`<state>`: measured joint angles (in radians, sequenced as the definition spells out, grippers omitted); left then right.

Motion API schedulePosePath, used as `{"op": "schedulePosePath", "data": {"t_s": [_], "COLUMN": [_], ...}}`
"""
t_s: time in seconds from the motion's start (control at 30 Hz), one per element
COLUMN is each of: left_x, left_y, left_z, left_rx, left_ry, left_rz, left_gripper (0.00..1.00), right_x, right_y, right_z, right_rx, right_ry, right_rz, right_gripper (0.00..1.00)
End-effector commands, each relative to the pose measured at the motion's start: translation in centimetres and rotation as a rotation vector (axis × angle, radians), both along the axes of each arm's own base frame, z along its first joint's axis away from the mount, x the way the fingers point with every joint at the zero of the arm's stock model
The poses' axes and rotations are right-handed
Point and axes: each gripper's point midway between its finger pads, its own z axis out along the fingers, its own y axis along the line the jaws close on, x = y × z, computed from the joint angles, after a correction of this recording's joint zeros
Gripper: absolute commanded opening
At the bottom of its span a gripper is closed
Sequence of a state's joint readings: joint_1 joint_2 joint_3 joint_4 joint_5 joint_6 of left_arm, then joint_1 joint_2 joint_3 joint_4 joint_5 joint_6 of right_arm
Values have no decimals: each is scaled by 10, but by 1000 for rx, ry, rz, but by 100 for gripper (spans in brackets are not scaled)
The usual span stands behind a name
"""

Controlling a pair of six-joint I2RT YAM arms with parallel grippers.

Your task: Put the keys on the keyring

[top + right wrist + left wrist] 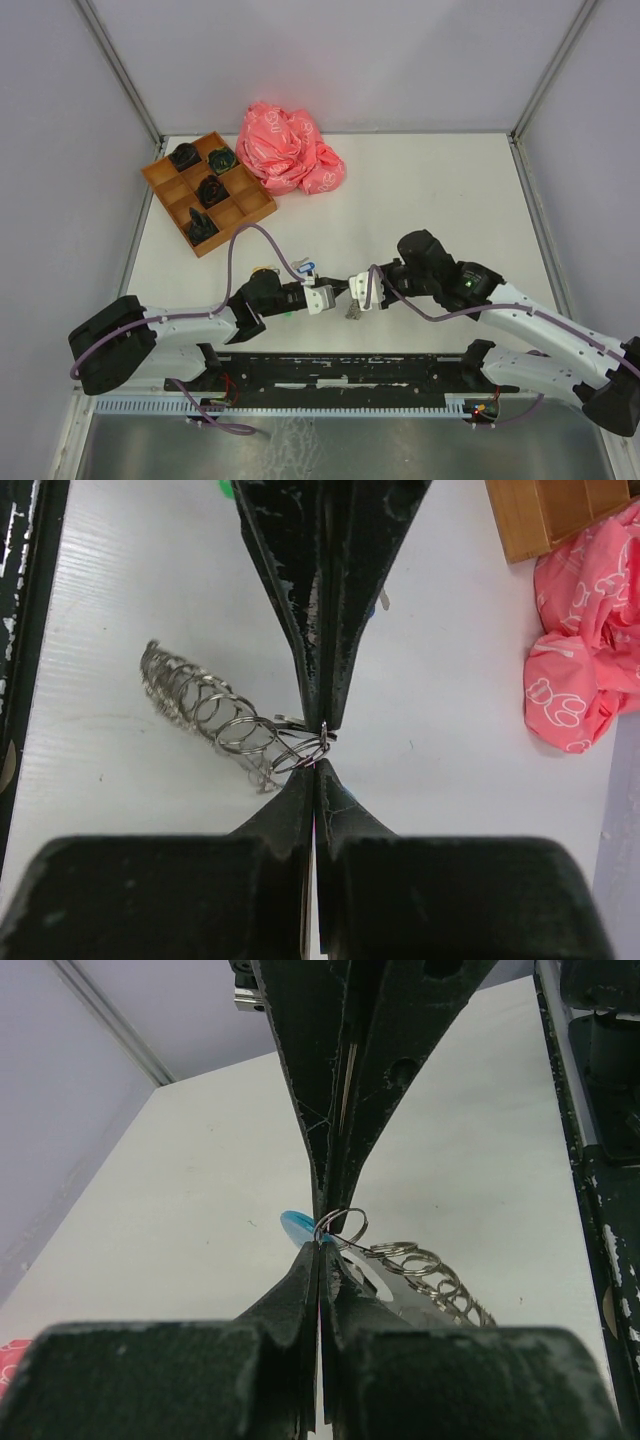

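Observation:
My two grippers meet tip to tip above the near middle of the table. The left gripper (330, 292) (322, 1243) and the right gripper (348, 289) (320, 760) are both shut, pinching the same small silver ring from opposite sides. From that ring the keyring (430, 1275) (200, 695) (353, 312) trails off as a string of linked silvery rings, sagging toward the near edge. A key's blue tag (295, 1225) (305, 268) sits right at the pinch, with a flat silver key blade (400, 1295) beside my left fingers. A bit of a green tag (228, 488) shows at the top edge of the right wrist view.
A wooden compartment tray (208, 192) holding dark objects stands at the back left. A crumpled pink bag (288, 150) (585, 670) lies beside it. The black rail (340, 370) runs along the near edge under both arms. Grey walls enclose the table.

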<state>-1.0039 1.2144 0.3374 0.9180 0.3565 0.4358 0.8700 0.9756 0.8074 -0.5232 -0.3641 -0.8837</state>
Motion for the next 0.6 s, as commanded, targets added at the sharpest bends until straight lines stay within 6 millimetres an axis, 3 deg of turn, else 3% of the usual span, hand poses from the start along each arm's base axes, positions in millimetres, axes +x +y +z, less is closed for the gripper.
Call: {"op": "schedulePosePath", "data": {"t_s": [0.0,0.37,0.57], "left_x": [1,10,18], "left_y": [-1,0,3], "left_z": [32,32,28], "left_rx": [-100,-119,-125], "left_ry": [-57,-9,43], "left_rz": [10,59,115], "left_gripper": [3,3,3], "right_x": [12,20,28], "right_y": [5,3,-9], "right_z": [16,12,14], "right_rx": [79,92,100], "right_ry": [-30,1,13], "right_rz": [-78,-166,-283], "right_gripper": [1,1,13]}}
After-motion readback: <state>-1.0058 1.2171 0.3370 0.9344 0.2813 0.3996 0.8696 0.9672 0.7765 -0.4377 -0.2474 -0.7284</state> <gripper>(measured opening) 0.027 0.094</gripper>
